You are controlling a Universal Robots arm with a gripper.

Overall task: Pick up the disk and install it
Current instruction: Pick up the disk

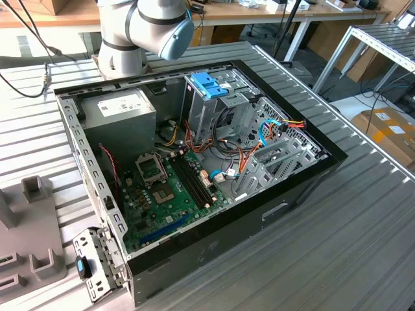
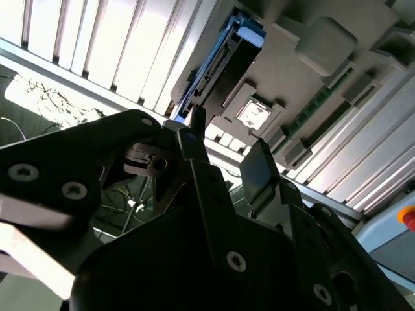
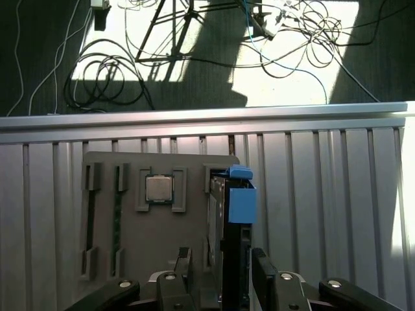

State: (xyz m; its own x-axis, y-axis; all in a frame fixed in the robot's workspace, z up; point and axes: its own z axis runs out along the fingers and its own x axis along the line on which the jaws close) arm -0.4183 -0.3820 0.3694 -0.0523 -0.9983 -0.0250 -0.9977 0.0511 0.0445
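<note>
Exterior view: an open computer case [image 1: 272, 217] is sitting on the worktop [image 1: 363, 214], with a grey tray [image 1: 29, 227] at the exterior view's left.
Second wrist view: the end effector [image 2: 227, 133] is hanging spread, with the disk [image 2: 219, 65] straight ahead of it.
First wrist view: the disk [image 3: 240, 204] is standing on edge in the tray [image 3: 162, 240], its long axis running away between the fingers [image 3: 185, 265].

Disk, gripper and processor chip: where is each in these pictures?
disk [image 3: 241, 206], first wrist view, on its blue side rail.
gripper [image 3: 222, 254], first wrist view, midway between its fingertips.
processor chip [image 3: 159, 189], first wrist view, on its metal lid.
</note>
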